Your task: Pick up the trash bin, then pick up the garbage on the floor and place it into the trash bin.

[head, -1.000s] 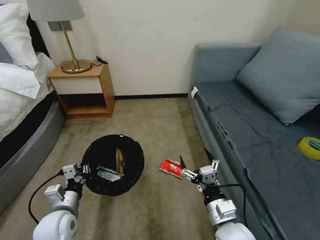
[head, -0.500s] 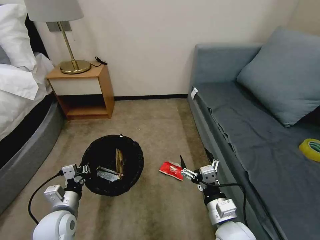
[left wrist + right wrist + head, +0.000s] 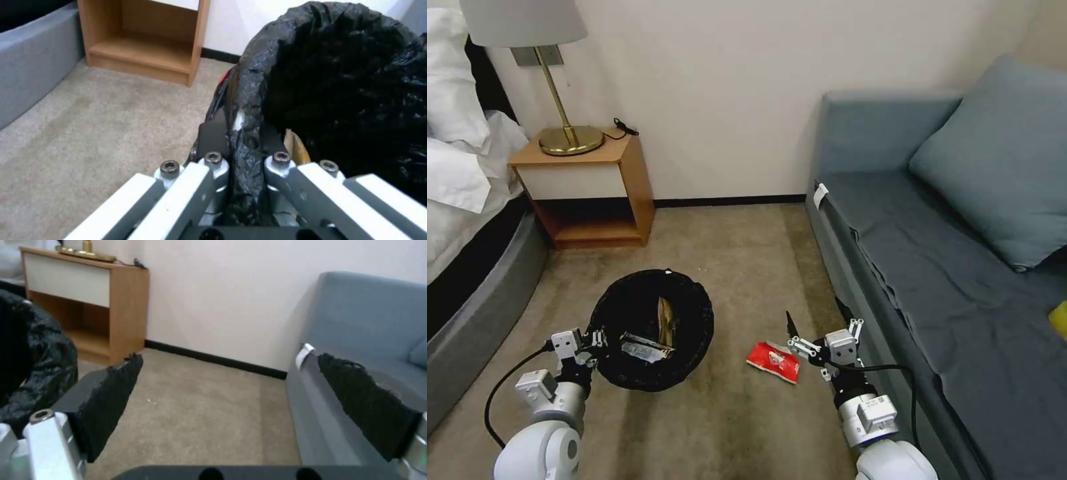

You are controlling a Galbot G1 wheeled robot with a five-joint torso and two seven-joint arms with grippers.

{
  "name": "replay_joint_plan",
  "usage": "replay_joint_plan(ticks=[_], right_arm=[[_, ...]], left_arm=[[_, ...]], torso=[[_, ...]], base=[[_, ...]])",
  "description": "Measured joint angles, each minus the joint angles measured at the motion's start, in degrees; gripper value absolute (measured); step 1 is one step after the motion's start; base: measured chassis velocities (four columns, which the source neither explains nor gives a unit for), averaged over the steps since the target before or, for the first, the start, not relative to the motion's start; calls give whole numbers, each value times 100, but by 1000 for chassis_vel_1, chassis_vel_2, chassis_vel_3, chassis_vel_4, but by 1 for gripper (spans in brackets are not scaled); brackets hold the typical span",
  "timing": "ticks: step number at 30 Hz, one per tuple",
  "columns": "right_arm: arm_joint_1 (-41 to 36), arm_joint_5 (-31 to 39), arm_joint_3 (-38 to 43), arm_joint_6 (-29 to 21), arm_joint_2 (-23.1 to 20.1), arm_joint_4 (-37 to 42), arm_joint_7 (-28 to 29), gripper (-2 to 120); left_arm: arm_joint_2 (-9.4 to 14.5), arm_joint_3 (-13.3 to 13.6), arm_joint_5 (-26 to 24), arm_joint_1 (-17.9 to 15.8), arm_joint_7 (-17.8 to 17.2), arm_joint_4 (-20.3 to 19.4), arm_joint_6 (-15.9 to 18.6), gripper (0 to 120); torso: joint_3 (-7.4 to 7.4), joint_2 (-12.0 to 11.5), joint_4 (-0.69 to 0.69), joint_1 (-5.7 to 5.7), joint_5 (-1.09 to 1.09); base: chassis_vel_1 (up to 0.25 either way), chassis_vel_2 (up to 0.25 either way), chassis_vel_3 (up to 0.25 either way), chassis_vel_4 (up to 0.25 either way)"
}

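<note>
Head view: the left gripper [image 3: 602, 339] is clamped on the near-left rim of the bin [image 3: 690, 333], which hangs tilted above the carpet [image 3: 727, 260], its mouth turned toward the camera. Inside lie a brown-gold wrapper [image 3: 666, 319] and a flat silvery packet [image 3: 642, 349]. The right gripper [image 3: 817, 324] stands wide apart and empty, low near the sofa [image 3: 934, 280] edge. A red packet [image 3: 773, 361] lies on the carpet just left of it, between the bin and the sofa. A nightstand [image 3: 590, 187] with a lamp [image 3: 554, 80] stands far left against the wall, beside the bed [image 3: 460, 200].

Left wrist view: the fingers [image 3: 213, 133] pinch the bin's liner-covered rim [image 3: 249, 110] between them, one outside and one inside. The nightstand's open shelf shows beyond.

Right wrist view: the two black pads [image 3: 113, 396] are spread wide with bare carpet between them and hold nothing. The bin's black liner [image 3: 31, 363] bulges on the nightstand's side, and the sofa runs along the other.
</note>
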Motion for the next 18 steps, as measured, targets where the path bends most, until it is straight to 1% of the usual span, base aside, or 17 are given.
replay_joint_plan(ticks=[3,5,9,10,13,14,15,17,18], right_arm=[[129,23,-105,103,-84,-169,-1,100],[324,123,-251,93,-240,-343,-63,100],[538,233,-401,37,-393,-501,-118,100],[772,381,-540,-56,-532,-656,-159,100],[1162,665,-792,-223,-682,-954,-197,100],[1410,767,-943,-295,-748,-1158,-232,100],[1410,767,-943,-295,-748,-1158,-232,100],[1783,946,-1218,-403,-817,-1444,-294,100],[1840,979,-1259,-423,-823,-1480,-302,100]], left_arm=[[-2,0,33,-1,1,1,-4,4],[-8,-1,141,-10,23,7,-25,4],[-16,6,161,-38,26,4,-26,4],[-19,21,158,-64,29,-11,-26,4],[-5,41,151,-90,41,-18,-26,4],[7,45,150,-91,51,-18,-27,4],[7,45,150,-91,51,-18,-27,4],[28,42,148,-95,77,-15,-46,4],[31,40,148,-96,81,-13,-51,4]], torso=[[0,0,-1,0,1],[-1,0,0,0,0],[-1,0,1,0,1],[0,0,0,0,-1],[0,0,-1,0,1],[0,0,-1,0,0],[0,0,-1,0,0],[0,0,0,0,1],[0,-1,0,0,1]], base=[[0,0,0,0],[0,0,0,0],[0,0,0,0],[0,0,0,0],[0,0,0,0],[0,0,0,0],[0,0,0,0],[0,0,0,0],[0,0,0,0]])
